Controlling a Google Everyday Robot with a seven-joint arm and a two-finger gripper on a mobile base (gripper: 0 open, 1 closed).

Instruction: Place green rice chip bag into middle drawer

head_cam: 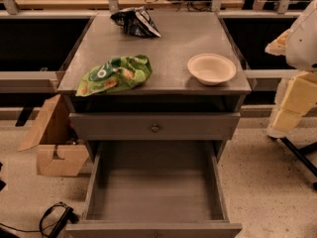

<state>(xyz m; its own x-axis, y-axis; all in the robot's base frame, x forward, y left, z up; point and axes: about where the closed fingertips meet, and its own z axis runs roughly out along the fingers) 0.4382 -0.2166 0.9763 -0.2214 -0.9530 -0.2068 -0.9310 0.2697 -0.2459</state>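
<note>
The green rice chip bag [115, 75] lies flat on the grey cabinet top [173, 38], near its front left corner. The middle drawer [154, 190] is pulled out wide open below, and its grey floor is bare. My gripper [290, 108] is at the right edge of the view, beside the cabinet's right side and above its top. It is well apart from the bag and holds nothing that I can see.
A black-and-white foil bag [134, 22] lies at the back of the top. A white bowl [211, 68] sits at front right. The shut upper drawer front [155, 127] has a round knob. A cardboard box [53, 143] and cables [54, 217] are on the floor at left.
</note>
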